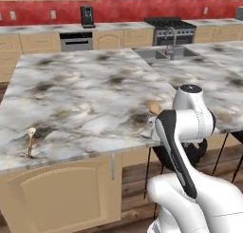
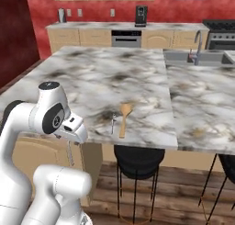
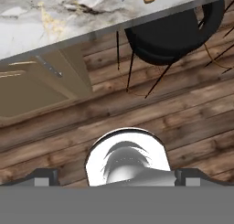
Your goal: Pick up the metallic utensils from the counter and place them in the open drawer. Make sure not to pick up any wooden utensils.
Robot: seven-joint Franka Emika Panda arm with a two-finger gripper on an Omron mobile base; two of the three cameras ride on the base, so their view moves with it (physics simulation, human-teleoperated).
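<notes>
Tabletop [image 2: 137, 77] of veined marble over tan cabinets. Black stool [image 2: 137, 162] tucked under near edge. Claw [image 3: 117, 179] spread wide, holding nothing, hanging over the wooden floor [image 3: 151, 113]. Brown wooden spoon [image 2: 124, 120] flat by near edge, small silvery utensil [image 2: 113, 123] just beside it. Pale-headed wooden stick [image 1: 31, 140] near the near-left corner, well apart from both.

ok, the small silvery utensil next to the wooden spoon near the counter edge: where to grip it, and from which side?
Take the small silvery utensil from straight above, mid-length, jaws across its thin shaft. It lies flat on the counter, so only a top-down pinch fits. The wooden spoon lies close alongside on the sink side, so keep the fingers narrow there. The gripper is open and off the counter.
</notes>
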